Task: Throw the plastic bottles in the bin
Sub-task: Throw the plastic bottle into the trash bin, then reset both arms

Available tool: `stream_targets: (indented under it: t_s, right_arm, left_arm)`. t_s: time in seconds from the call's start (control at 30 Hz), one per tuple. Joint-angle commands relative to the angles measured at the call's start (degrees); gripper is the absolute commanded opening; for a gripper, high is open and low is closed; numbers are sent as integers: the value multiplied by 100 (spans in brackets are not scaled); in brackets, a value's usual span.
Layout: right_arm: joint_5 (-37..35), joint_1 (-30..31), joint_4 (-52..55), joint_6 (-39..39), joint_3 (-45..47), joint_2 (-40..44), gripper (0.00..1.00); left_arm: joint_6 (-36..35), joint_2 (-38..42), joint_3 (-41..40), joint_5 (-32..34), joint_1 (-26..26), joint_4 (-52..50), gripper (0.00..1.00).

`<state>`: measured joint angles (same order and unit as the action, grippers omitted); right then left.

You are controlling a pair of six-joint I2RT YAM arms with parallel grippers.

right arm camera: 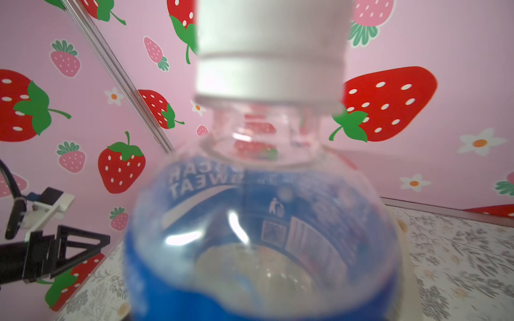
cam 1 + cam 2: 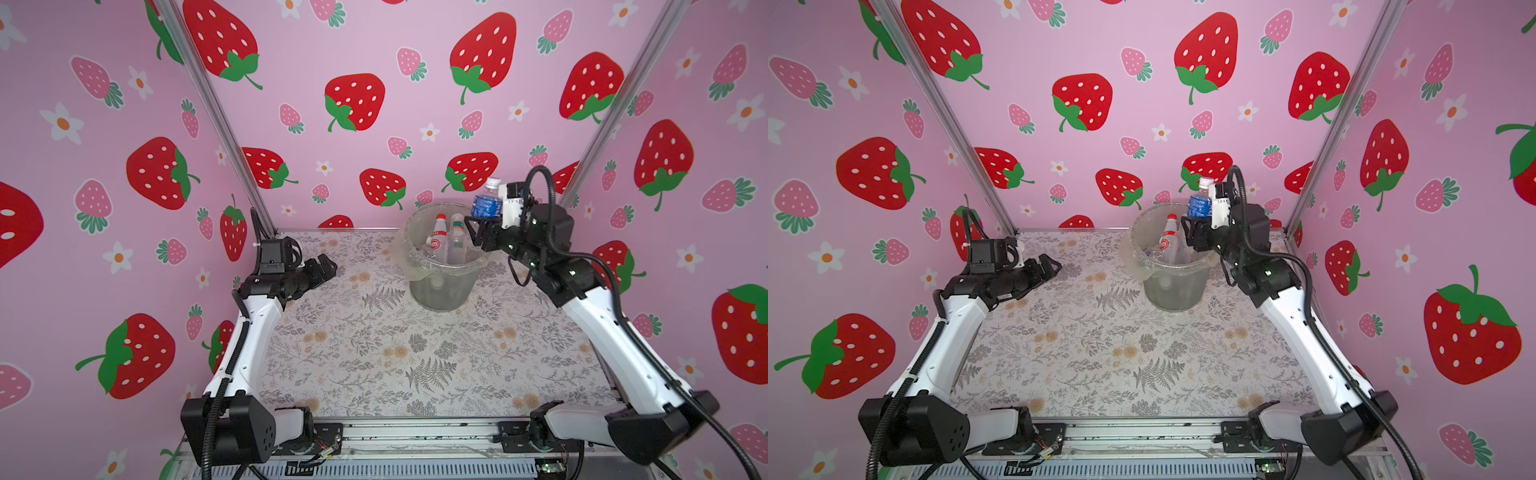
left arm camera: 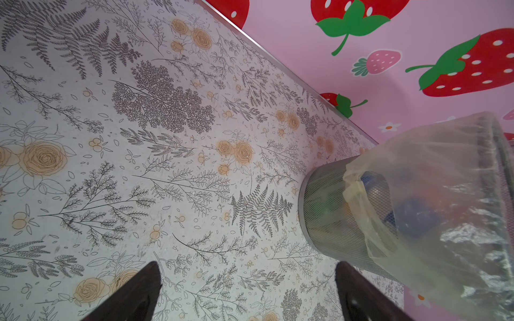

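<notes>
The blue-labelled bottle [image 2: 484, 205] is standing upright, white cap up, in the air over the far right edge of the bin [image 2: 440, 291]. We are reading that as the drop position: brought over the open mouth so that it falls inside and not onto the table [image 2: 374, 353]. In the right wrist view the blue-labelled bottle [image 1: 264, 236] is filling the frame, its lower part blurred and its base out of sight.

Below it, the plastic bottles [image 2: 437, 235] already thrown in are leaning against the clear liner, a red-capped one among them, and more colours are showing through the bin's mesh wall [image 3: 328, 208] in the left wrist view. The bin is sitting toward the far side of the table, right of the middle. We are finding no other bottle lying on the floral top, so we are judging this to be the last one.

The right gripper [image 2: 480, 230] is reaching in from the right with the bottle's lower part at its jaws. Whether they are clamping it or letting go we cannot tell, since the contact is hidden. The left gripper [image 3: 249, 266] is hovering over the far left of the table, spread wide and holding nothing — apparently kept clear of the bin.
</notes>
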<state>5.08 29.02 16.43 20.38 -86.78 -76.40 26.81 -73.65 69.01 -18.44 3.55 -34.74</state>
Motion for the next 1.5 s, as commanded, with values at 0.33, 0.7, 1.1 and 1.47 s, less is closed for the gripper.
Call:
stream_targets:
  t_s: [0.33, 0.7, 1.1, 1.47]
  right_arm:
    - [-472, 44, 826, 192, -288, -4, 99]
    - [-789, -75, 1204, 352, 833, 1257, 99]
    - [-790, -533, 1277, 606, 2298, 2167, 99]
    - [-1175, -1049, 731, 598, 3324, 2577, 99]
  left_arm:
    - [-44, -15, -11, -65, 24, -5, 99]
    - [-43, 25, -19, -62, 28, -6, 99]
    - [-55, 44, -28, -46, 30, -6, 99]
    - [-76, 141, -174, 285, 21, 130, 99]
